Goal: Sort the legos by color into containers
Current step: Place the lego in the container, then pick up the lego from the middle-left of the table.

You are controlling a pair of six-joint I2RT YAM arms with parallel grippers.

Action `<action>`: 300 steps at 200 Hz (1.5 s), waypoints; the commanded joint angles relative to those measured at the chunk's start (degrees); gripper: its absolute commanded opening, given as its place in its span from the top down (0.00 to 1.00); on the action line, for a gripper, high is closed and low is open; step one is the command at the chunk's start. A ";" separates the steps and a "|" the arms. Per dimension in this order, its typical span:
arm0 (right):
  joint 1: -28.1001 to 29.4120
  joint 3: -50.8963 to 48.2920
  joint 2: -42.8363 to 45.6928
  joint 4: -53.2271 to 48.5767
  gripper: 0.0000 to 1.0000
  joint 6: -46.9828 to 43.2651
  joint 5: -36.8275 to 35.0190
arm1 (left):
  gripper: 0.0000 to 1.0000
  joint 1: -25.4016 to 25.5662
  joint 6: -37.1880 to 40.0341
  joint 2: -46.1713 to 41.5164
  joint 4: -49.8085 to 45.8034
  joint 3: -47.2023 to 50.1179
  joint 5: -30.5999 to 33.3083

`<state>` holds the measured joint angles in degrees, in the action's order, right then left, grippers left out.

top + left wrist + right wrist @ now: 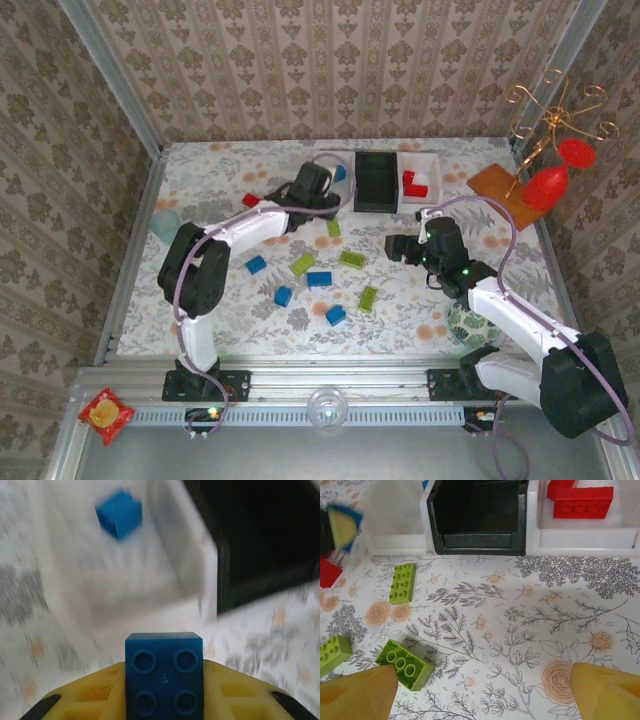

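**Overhead view:** the left tool (322,185) reaches to the far side of the floral-patterned worktop (220,170), where three rectangular open bins stand in a row; the right tool (402,248) hangs over the worktop nearer the arm bases; loose blue bricks (319,279) and lime green bricks (351,259) lie scattered between the arms, and one red brick (250,200) lies beside the left arm; the left tool hides most of the left bin.

**Left wrist view:** yellow fingers (90,695) of the left tool are clamped on a blue four-stud plastic brick (164,677), held close to the left white bin (125,575); a second blue brick (119,514) lies inside that bin; the black bin (260,540) stands just beside it; the background is motion-blurred.

**Right wrist view:** yellow fingertips (355,692) of the right tool stand wide apart, gripping nothing; the black bin's interior is dark and cropped at the top; the right white bin (590,537) holds red flat bricks (582,502), partly cut off.
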<state>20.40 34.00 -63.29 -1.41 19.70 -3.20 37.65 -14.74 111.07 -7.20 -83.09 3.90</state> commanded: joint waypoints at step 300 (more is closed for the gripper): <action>2.81 -1.65 -0.09 3.98 0.09 -2.37 1.27 | 0.18 -12.84 -2.10 -26.93 -22.16 34.66 1.01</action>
<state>22.94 32.38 -63.51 2.61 17.93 -1.06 25.58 -14.46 82.59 -29.93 -47.53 3.27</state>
